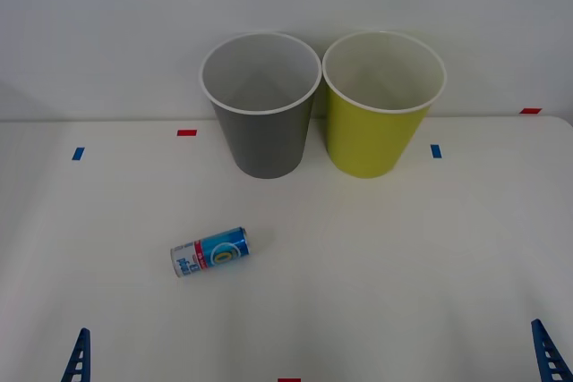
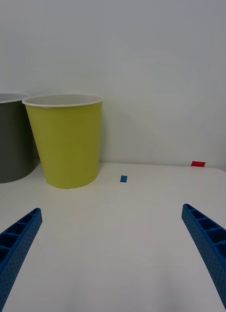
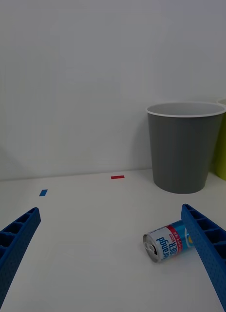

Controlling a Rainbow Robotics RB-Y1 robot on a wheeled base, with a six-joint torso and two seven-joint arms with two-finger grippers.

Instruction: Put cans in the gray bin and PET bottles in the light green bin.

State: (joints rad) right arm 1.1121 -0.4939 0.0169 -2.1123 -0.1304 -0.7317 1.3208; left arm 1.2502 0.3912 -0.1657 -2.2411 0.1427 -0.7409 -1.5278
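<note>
White table [image 1: 430, 257] — can [image 1: 210, 251] ahead of left end effector [image 3: 113, 263]

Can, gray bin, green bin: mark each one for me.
can [image 1: 210, 251], front view, on its blue label side.
gray bin [image 1: 266, 145], front view, on its outer wall.
green bin [image 2: 69, 146], right wrist view, on its outer wall.

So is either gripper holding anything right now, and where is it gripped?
Nothing is held. The left gripper and right gripper are both open, and the can lies on its side on the table.
</note>
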